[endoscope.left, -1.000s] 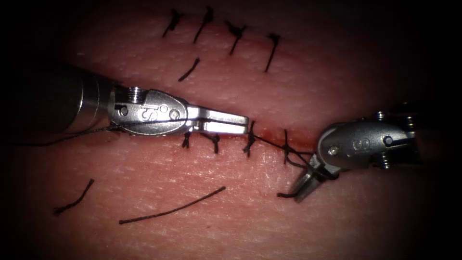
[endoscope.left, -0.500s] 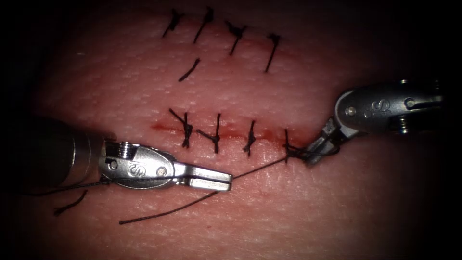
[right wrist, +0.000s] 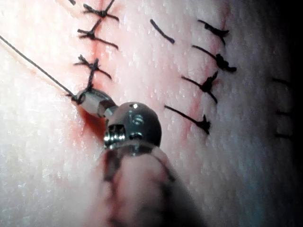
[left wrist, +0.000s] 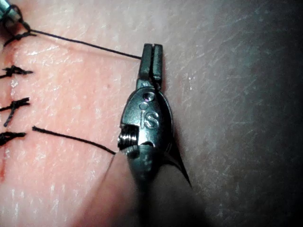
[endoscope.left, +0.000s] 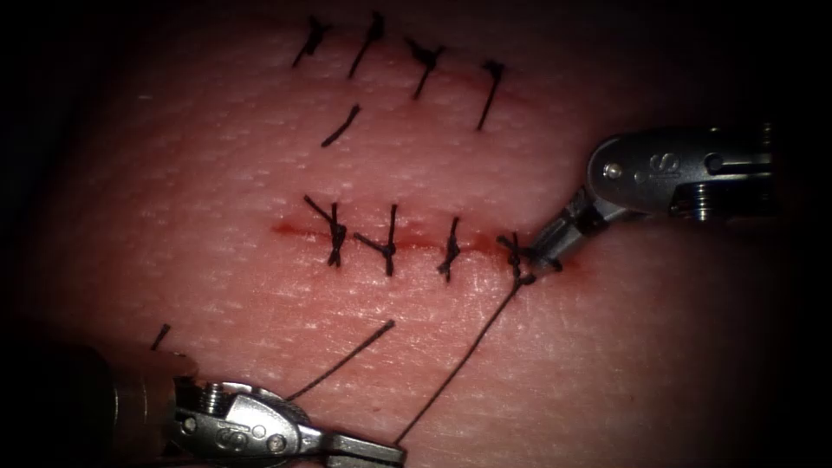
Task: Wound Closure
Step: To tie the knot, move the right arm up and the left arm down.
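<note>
- Tissue [endoscope.left: 260,156] carries the cut [endoscope.left: 416,243] running left to right across the middle of my endoscope view, with four dark stitches over it; the rightmost knot [endoscope.left: 517,257] sits at the cut's right end
- Thread [endoscope.left: 459,364] runs taut in a straight line from that knot down and to the left, to the tip of my left tool [endoscope.left: 381,452] at the bottom edge of the endoscope view, well below the cut
- My left tool has its jaws closed on the thread; the left wrist view shows the two jaws pressed together at the left tool [left wrist: 151,59] with the thread [left wrist: 85,43] entering at their side
- My right tool [endoscope.left: 542,251] comes in from the right and points down-left, its tip right at the rightmost knot on the cut's right end
- Its jaws look closed on the thread at the knot; in the right wrist view the right tool [right wrist: 83,99] touches the knot [right wrist: 78,97] and the thread [right wrist: 33,59] leaves from there in a straight line
- I cannot see a needle in either tool
- Red fluid [endoscope.left: 568,264] stains the tissue around the right tool's tip
- A loose cut end of thread [endoscope.left: 342,360] lies on the tissue below the cut, just left of the taut strand
- A second row of stitches [endoscope.left: 407,61] sits above the cut, with a short loose piece [endoscope.left: 341,126] just below it
</note>
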Motion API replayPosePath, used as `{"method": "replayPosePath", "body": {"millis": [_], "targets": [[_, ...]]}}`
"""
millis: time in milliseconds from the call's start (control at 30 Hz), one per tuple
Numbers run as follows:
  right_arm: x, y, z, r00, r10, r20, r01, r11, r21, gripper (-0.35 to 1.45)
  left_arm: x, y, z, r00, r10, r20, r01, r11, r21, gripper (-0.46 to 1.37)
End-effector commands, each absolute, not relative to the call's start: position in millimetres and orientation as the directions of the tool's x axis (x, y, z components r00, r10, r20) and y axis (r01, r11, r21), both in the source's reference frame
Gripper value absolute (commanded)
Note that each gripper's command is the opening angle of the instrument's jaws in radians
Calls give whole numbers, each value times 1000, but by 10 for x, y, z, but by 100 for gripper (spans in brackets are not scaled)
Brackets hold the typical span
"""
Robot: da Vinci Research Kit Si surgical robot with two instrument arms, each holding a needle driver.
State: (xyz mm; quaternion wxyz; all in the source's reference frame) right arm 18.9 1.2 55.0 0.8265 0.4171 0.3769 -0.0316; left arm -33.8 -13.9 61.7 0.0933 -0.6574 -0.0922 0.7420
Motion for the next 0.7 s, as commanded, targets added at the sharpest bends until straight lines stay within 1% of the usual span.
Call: {"method": "replayPosePath", "body": {"millis": [33, 367, 700], "targets": [[189, 13, 551, 716, 266, -645, 358, 653, 667, -35, -340, -142, 614, -117, 259, -959, -13, -966, -259, -35], [191, 25, 572, 723, 301, -622, 286, 688, 667, -35, -357, -182, 581, -106, 258, -960, 14, -965, -261, -35], [193, 35, 586, 698, 404, -591, 147, 727, 671, -35, -356, -195, 570, -104, 258, -961, 19, -965, -261, -35]]}}
